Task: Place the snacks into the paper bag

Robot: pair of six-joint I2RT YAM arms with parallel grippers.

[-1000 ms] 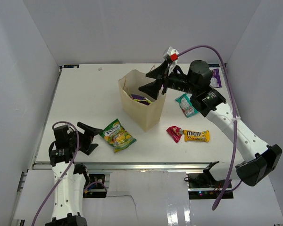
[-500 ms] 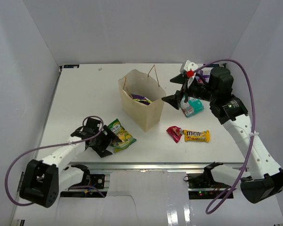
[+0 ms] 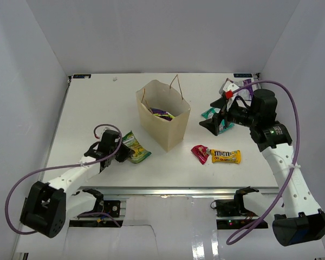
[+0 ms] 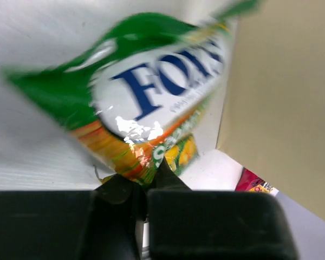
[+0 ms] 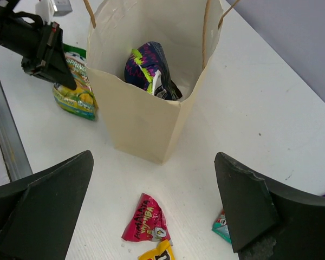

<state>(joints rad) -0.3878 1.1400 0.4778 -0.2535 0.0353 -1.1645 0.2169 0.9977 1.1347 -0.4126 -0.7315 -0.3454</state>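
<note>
Left gripper [image 4: 143,189]: we see it pressed together on the near edge of the green-yellow packet [image 4: 151,97], with the foil caught between the two fingers.
Held packet: it lies low over the table [image 3: 92,103], on the left-arm side of the paper bag [image 3: 165,132] and close to its near corner. We cannot tell whether it touches the table.
Long axis: it runs roughly alongside the paper bag, so the free end points past the bag wall.
Deciding relation: the bag mouth is higher than the packet and farther from the arm bases. We judge that the packet must go up first, then over the rim.
Right gripper [image 3: 215,115]: spread wide and holding nothing. It hangs on the right-arm side of the paper bag, facing it.
Nearer arm: the left one for this packet. The right one for the red-pink packet [image 3: 200,153], the M&M's packet [image 3: 225,156] and the teal packet [image 5: 222,225], all on the right-arm side of the bag.
Clearest in the right wrist view: one dark blue packet [image 5: 149,67] deep inside the paper bag.
Only in the left wrist view: the pinch itself. From above, the left gripper hides it.
</note>
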